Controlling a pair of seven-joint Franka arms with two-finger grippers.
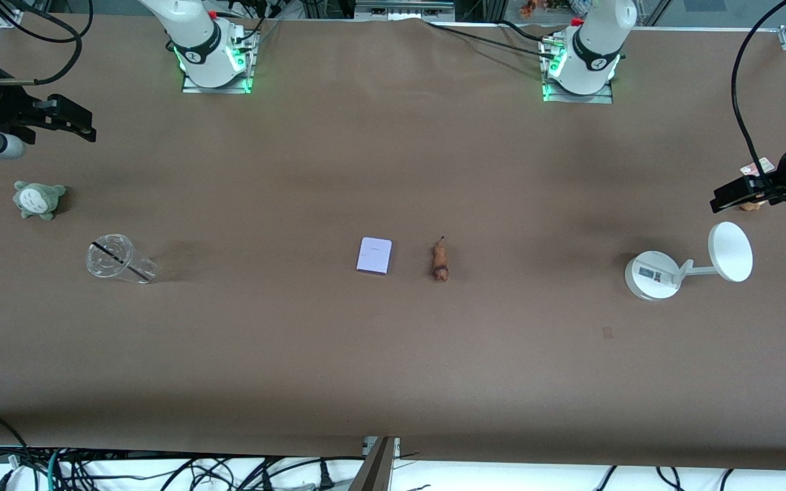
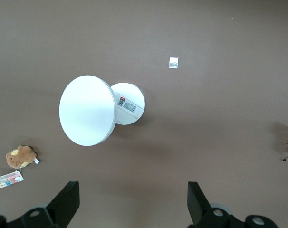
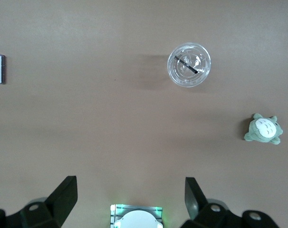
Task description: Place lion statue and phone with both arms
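I log: phone [image 1: 374,255] and lion statue [image 1: 440,262] side by side mid-table, one apiece per arm. Left gripper [image 2: 132,202] and right gripper [image 3: 129,197] spread, empty, parked high at opposite table ends.

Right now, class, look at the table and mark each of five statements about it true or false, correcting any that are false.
1. The phone and the lion statue lie side by side near the middle of the table, apart from each other. True.
2. The left gripper is shut on the lion statue. False: it is open and empty, over the table near the white stand.
3. The clear cup holds a dark straw. True.
4. The grey-green plush sits inside the clear cup. False: it sits on the table, farther from the front camera than the cup.
5. The right gripper holds the phone. False: it is open and empty at the right arm's end of the table.
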